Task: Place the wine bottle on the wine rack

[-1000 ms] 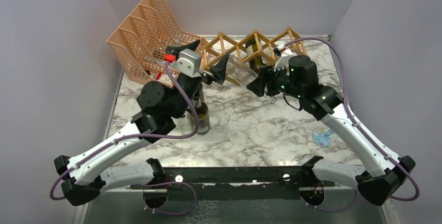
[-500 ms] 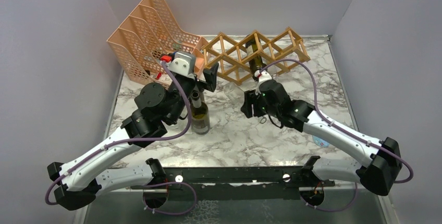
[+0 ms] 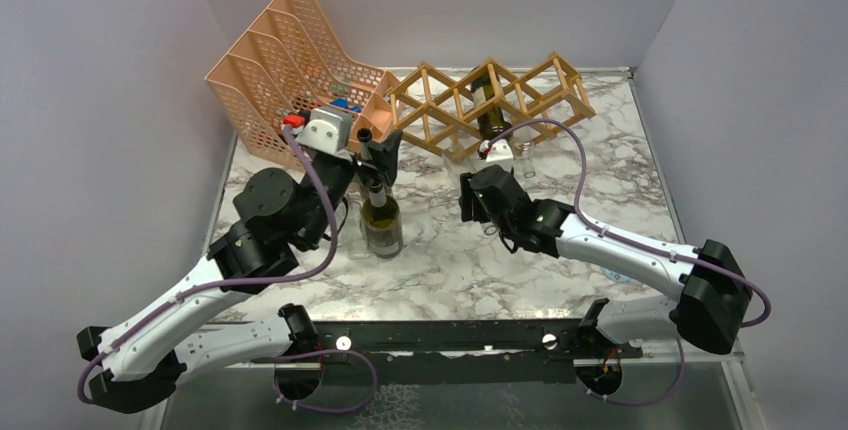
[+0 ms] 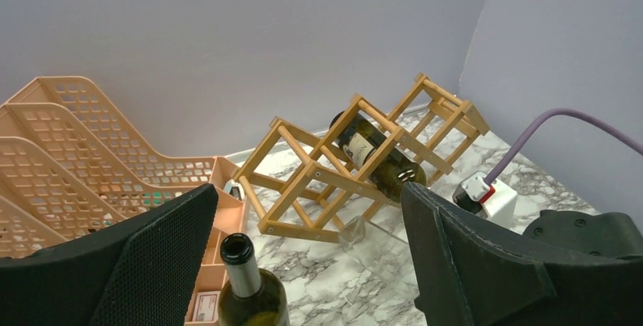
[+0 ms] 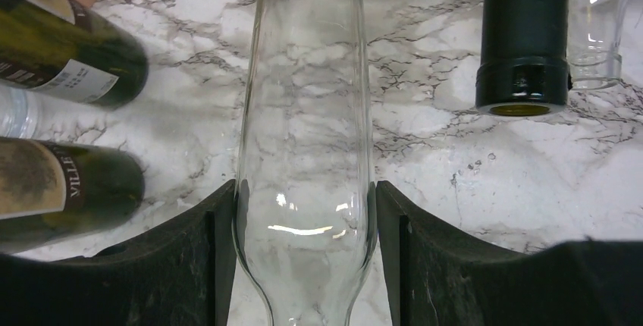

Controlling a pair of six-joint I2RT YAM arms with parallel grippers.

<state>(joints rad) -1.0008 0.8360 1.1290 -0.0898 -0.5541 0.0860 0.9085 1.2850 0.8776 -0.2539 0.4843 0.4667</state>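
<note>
The wooden lattice wine rack [image 3: 490, 100] [image 4: 356, 159] stands at the back of the table, with a dark labelled bottle [image 3: 489, 110] [image 4: 371, 155] lying in a middle cell. An upright green wine bottle [image 3: 382, 225] [image 4: 244, 273] stands left of centre. My left gripper [image 3: 378, 150] [image 4: 309, 197] hovers open just above and behind its open neck, holding nothing. My right gripper [image 3: 468, 195] [image 5: 303, 189] is low on the table in front of the rack. It is shut on a clear glass bottle [image 5: 303, 98] [image 4: 351, 233] that points toward the rack's foot.
A peach perforated file organizer [image 3: 280, 60] [image 4: 68, 159] stands at the back left beside the rack. A clear glass [image 3: 525, 158] stands before the rack. The right wrist view shows two dark labelled bottles [image 5: 68, 61] at the left and a black-capped bottle neck [image 5: 523, 38] at the right.
My right gripper has dropped low, still gripping the clear bottle. My left gripper has shifted slightly left and down above the upright bottle.
</note>
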